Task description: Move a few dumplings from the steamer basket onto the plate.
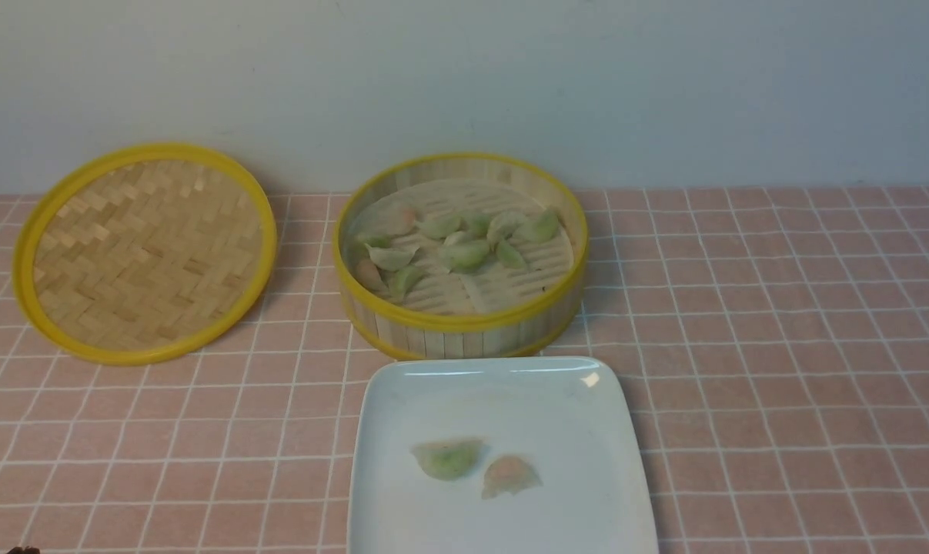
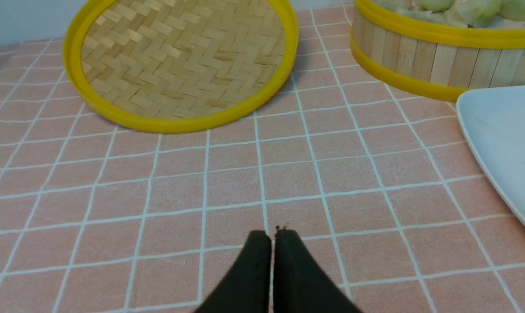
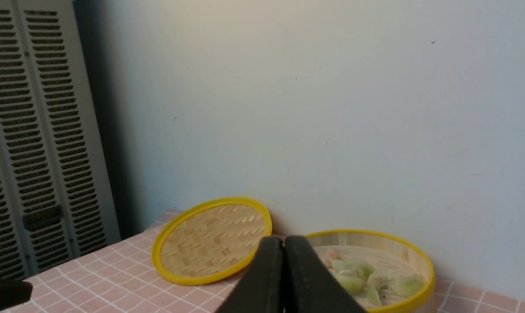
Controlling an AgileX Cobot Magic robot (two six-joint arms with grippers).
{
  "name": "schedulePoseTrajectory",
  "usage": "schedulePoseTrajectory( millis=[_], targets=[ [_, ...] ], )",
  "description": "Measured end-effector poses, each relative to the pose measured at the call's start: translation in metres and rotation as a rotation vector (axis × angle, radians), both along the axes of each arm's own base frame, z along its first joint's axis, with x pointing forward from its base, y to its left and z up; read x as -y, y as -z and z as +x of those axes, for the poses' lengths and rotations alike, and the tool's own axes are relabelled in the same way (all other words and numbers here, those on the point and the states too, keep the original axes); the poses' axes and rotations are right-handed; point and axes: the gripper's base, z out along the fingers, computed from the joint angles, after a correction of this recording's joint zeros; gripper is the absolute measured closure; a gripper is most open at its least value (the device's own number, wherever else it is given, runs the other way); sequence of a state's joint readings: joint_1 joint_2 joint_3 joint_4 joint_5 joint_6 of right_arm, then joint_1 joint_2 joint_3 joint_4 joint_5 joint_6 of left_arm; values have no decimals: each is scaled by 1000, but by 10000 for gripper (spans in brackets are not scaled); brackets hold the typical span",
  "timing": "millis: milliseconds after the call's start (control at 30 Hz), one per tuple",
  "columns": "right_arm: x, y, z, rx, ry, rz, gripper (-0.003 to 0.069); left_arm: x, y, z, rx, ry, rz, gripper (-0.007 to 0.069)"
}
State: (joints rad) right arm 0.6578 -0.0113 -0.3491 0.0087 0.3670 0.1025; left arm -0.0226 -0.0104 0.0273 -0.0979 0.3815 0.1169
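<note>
Round bamboo steamer basket w/ yellow rims (image 1: 460, 322) sits mid-tabletop nr the pale wall (image 1: 464, 85), just behind the big glossy white squarish plate (image 1: 502, 408). Placed like that prob. so each carry is short: up over the rim, a bit back toward the robot, down.

Flat woven yellow-rimmed lid (image 1: 152, 258) is off, leaning against the wall to the left of the basket, apart from it; likely set there so the basket's open from above & the lid's out of the way.

Most of the small translucent crescent dumplings, pale green w/ a few pinkish-orange, are in the basket, bunched toward its left & middle, some touching. Two on the plate, side by side nr its middle: one pale green dumpling (image 1: 450, 459), one pinkish-orange dumpling (image 1: 510, 475), small gap btwn, prob. so they don't stick & there's room for more.

L hand (image 2: 273, 237): tips pressed together, nothing in it, above the pink tiled tabletop (image 2: 227, 174), off to the plate's left. R hand (image 3: 284, 243): also pressed together, nothing pinched, pointing fwd toward wall/basket. Both look parked clear of the food, so job's maybe done if two counts as "a few"; if not, next pick needs fingers spread & a light pinch, as soft skins cd tear or neighbours cling.
</note>
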Motion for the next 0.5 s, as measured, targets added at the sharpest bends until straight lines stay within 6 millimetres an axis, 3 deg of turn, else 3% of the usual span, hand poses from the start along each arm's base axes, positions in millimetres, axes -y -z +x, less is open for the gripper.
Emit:
schedulePoseTrajectory(
  millis=[167, 367, 433, 500],
  targets=[
    [0, 21, 11, -33, 198, -59, 671, 0, 0, 0, 0, 0, 0, 631],
    [6, 79, 30, -198, 485, -149, 671, 0, 0, 0, 0, 0, 0, 631],
    [12, 115, 35, -319, 601, -183, 671, 0, 0, 0, 0, 0, 0, 631],
    [14, 122, 36, -355, 638, -189, 671, 0, 0, 0, -1, 0, 0, 631]
  ],
)
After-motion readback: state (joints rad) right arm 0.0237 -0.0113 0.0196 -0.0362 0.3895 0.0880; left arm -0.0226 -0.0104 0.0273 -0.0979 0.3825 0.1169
